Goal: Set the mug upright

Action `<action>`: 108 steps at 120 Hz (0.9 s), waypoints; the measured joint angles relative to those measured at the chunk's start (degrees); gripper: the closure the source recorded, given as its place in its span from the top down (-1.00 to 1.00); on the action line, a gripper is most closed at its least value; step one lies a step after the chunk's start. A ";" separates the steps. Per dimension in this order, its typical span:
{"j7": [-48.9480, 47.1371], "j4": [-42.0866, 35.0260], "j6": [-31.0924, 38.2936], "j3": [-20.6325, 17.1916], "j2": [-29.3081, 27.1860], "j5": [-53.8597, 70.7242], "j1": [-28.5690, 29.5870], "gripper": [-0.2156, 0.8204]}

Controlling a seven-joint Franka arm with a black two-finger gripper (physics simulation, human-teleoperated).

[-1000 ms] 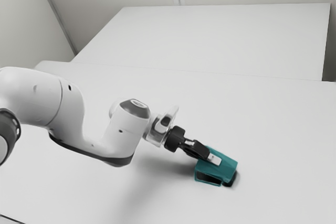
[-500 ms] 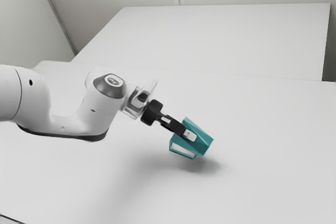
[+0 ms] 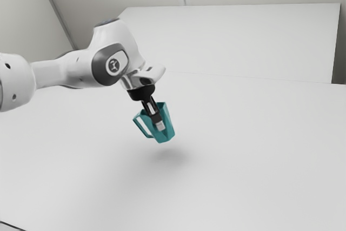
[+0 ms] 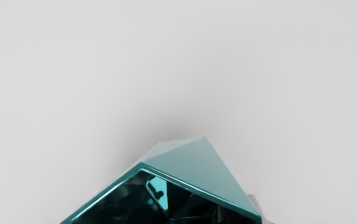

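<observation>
In the exterior view my gripper points downward and is shut on the teal faceted mug, one finger against its outside near the handle. The mug hangs above the table with its mouth up, tilted slightly, its handle toward the exterior view's left. A soft shadow lies on the table below it. In the wrist view the mug has its open mouth and dark inside facing my camera, and part of a finger shows beside its wall.
The white table spreads around and beneath the mug. Behind it is another pale flat surface, with light walls beyond.
My hand has lifted the mug off the table, carried it toward the exterior view's left, and swung from a slanted reach to pointing down, turning the mug from its side to nearly upright.
</observation>
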 joint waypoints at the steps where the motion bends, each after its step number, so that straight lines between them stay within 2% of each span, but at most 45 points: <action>1: -0.39 -0.02 -0.05 0.00 -0.06 0.63 -0.11 -0.93; 5: -1.90 -0.25 -0.22 -0.75 -0.47 2.88 0.30 -0.93; 16: -5.67 -2.17 -0.46 -7.95 -3.16 7.10 7.95 -0.93; 25: -8.58 -4.72 -0.42 -10.09 -5.55 8.90 11.13 -0.93; 61: -19.28 -13.99 5.56 -10.78 -8.28 15.17 12.15 -0.93; 108: -30.94 -19.62 18.12 -10.79 -8.01 19.94 12.16 -0.93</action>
